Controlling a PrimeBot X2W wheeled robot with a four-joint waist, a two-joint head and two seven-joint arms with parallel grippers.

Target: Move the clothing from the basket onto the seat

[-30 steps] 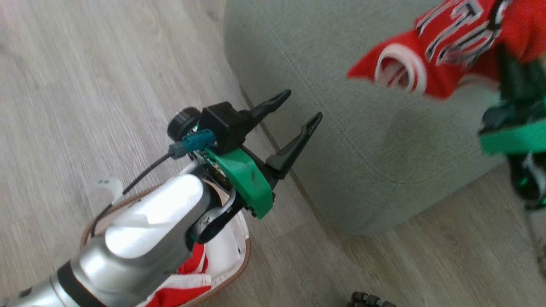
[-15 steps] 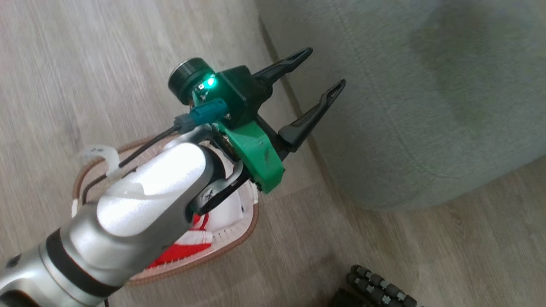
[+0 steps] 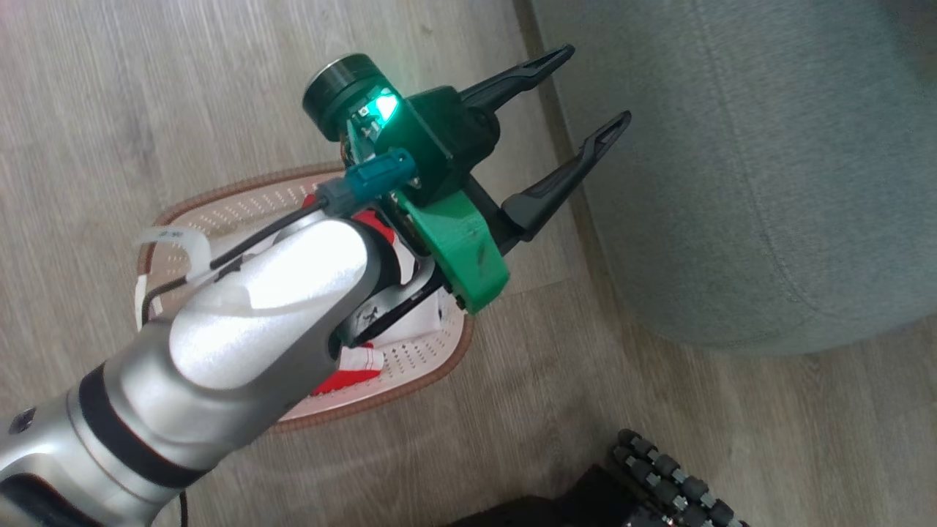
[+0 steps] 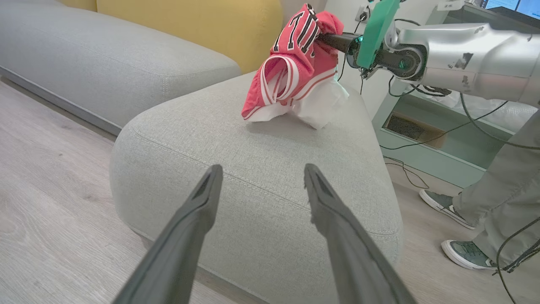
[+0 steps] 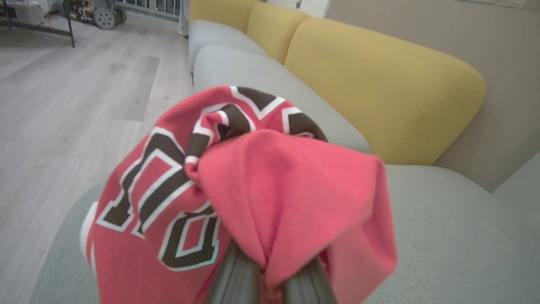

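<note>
My left gripper (image 3: 594,86) stands open and empty above the floor, between the basket (image 3: 219,199) and the seat (image 3: 732,183); in the left wrist view its fingers (image 4: 202,198) point at the seat (image 4: 253,139). My left forearm partly hides a red garment with white trim (image 3: 344,380) lying in the cream perforated basket. My right gripper (image 4: 333,40) is shut on the red jersey (image 4: 295,63), which hangs with its lower folds resting on the seat. In the right wrist view the jersey (image 5: 236,181) drapes over that gripper's fingers (image 5: 236,278).
A grey sofa (image 4: 105,55) with yellow back cushions (image 5: 379,93) runs behind the seat. To the right of the seat stand a person's legs (image 4: 498,185) and shoes (image 4: 464,253), near cables and a pale green cabinet (image 4: 422,139). My base's black rollers (image 3: 659,468) sit on the wood floor.
The head camera has swung toward the basket, so the jersey and right gripper have left that view. My left gripper has stayed open and empty.
</note>
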